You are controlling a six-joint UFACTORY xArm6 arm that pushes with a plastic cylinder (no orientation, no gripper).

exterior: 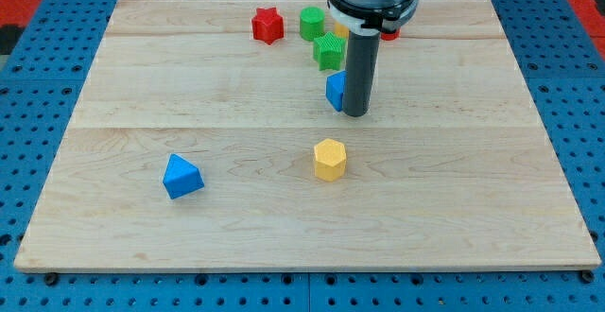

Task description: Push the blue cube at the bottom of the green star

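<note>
The blue cube (335, 90) sits just below the green star (328, 52), in the upper middle of the wooden board (189, 85). Its right part is hidden behind my rod. My tip (355, 113) rests on the board against the cube's right side, slightly lower in the view than the cube. The green star lies a short way above the cube, with a small gap between them.
A red star (267, 25) and a green cylinder (312, 22) lie near the view's top. A red block (389, 35) and a yellow block (339, 30) peek from behind the arm. A yellow hexagonal block (330, 159) and a blue triangular block (181, 176) lie lower down.
</note>
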